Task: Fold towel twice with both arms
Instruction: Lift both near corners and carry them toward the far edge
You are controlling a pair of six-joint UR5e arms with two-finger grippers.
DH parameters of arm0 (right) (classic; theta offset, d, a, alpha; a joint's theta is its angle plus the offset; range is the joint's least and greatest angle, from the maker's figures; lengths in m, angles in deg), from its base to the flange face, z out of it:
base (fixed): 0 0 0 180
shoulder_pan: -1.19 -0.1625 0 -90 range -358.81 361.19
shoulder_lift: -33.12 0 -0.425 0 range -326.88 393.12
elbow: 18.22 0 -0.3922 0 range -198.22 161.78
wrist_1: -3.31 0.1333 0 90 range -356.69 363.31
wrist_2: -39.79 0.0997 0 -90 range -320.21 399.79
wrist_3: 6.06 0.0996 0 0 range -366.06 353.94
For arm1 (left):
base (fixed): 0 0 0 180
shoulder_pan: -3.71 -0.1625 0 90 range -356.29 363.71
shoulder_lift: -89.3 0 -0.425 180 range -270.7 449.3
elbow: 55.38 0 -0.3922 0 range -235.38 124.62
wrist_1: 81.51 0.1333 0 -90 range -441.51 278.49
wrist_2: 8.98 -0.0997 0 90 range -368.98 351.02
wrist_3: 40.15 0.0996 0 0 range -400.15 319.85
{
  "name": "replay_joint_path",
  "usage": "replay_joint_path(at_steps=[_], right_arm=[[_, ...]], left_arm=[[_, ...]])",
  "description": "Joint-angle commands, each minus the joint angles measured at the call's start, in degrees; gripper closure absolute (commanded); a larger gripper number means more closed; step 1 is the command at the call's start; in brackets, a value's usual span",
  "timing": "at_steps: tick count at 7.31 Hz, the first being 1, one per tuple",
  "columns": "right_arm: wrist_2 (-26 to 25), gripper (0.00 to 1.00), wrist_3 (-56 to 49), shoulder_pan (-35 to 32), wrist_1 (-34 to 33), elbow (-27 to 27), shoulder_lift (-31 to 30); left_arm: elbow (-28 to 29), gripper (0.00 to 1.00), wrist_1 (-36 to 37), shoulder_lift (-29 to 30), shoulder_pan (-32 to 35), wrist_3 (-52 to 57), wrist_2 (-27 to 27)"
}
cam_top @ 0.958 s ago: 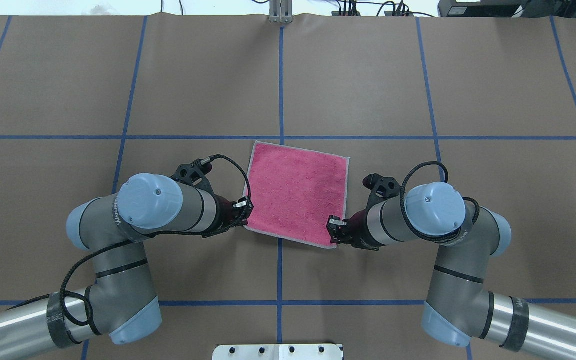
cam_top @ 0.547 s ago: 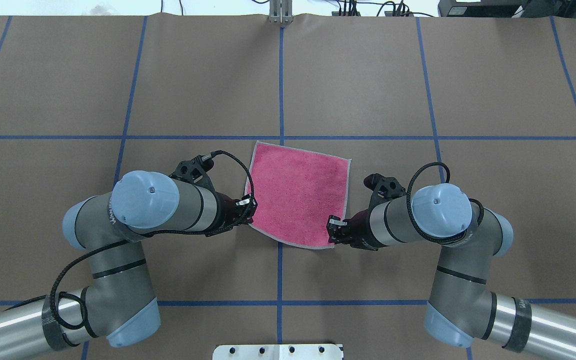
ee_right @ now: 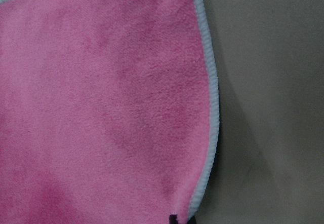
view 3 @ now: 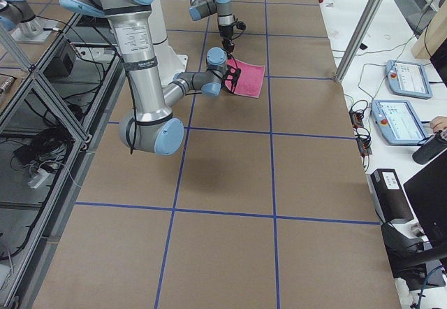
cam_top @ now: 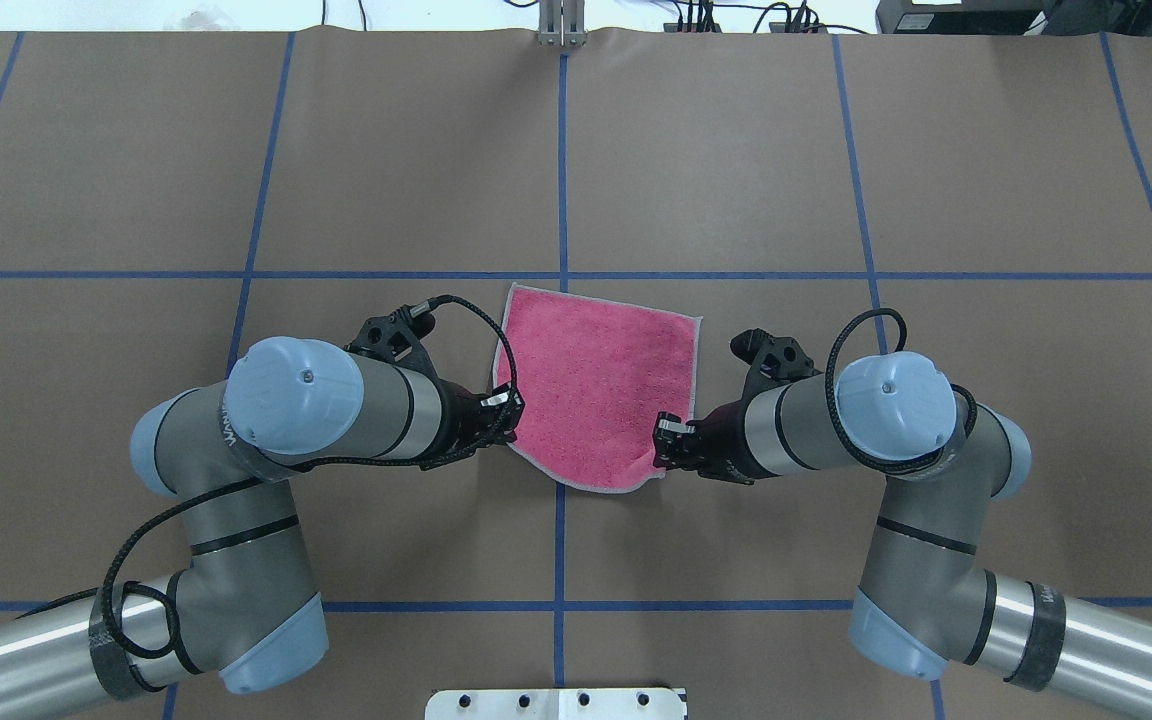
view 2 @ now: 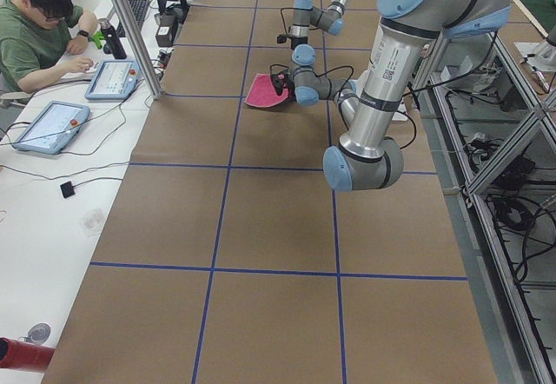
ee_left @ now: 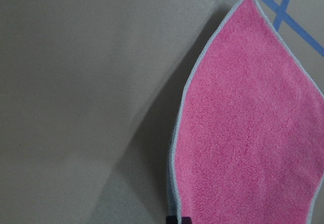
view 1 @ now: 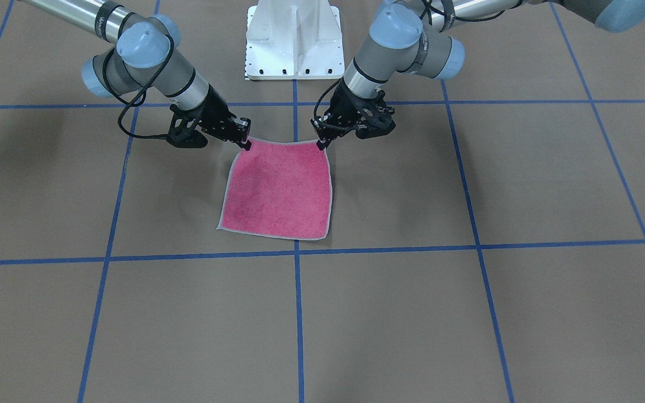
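Observation:
The towel [cam_top: 596, 385] lies pink face up near the table's middle, its far edge flat on the brown surface. Its two near corners are raised off the table and the near edge [cam_top: 601, 487] sags between them. My left gripper [cam_top: 514, 415] is shut on the near left corner, and my right gripper [cam_top: 658, 445] is shut on the near right corner. In the front-facing view the towel [view 1: 277, 190] hangs from the left gripper [view 1: 320, 146] and the right gripper [view 1: 247, 145]. The wrist views show pink cloth [ee_left: 253, 133] [ee_right: 101, 107] with its light hem.
Blue tape lines [cam_top: 561, 540] divide the brown table into squares. The white pedestal base [view 1: 293, 39] stands behind the arms. A metal bracket [cam_top: 561, 30] sits at the far edge. A person [view 2: 39, 28] sits at a side desk with tablets [view 2: 111, 78].
Both grippers have risen and moved away from the robot with the towel's near corners. The near edge has come off the table and now curves between them.

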Motion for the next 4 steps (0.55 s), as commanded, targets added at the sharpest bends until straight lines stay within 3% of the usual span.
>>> replay_joint_path(at_steps=[1,4], right_arm=[[0.07,1.0,0.0,-1.53,0.63,-0.02,0.01],[-0.1,1.0,0.17,-3.2,0.64,-0.1,0.97]], left_arm=[[0.33,1.0,0.09,1.86,0.96,-1.0,-0.14],[2.95,1.0,0.09,3.27,3.68,-3.12,-0.14]])
